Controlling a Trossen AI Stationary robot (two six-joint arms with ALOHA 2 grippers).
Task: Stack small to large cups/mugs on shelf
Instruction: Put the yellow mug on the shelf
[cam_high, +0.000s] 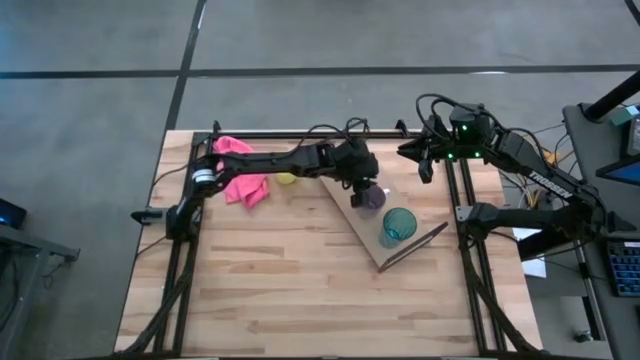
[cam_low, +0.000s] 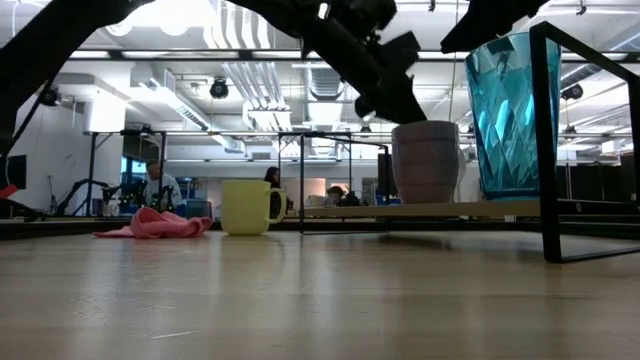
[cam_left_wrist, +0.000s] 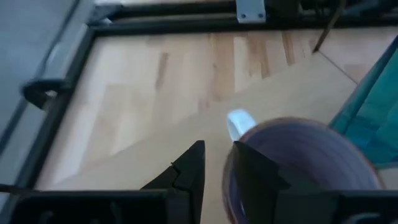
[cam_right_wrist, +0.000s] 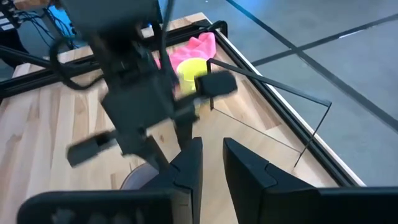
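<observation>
Purple mug (cam_high: 371, 198) sits on shelf (cam_high: 345, 205), beside teal cup (cam_high: 397, 226); left tool (cam_left_wrist: 216, 163) directly over it, jaws straddling its rim; right tool (cam_high: 424, 160) parked far corner, state unclear

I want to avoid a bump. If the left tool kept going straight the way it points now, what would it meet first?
Probably the purple mug: the left tool sits right at its rim, one finger inside, one outside. Just below lies the shelf board.
</observation>
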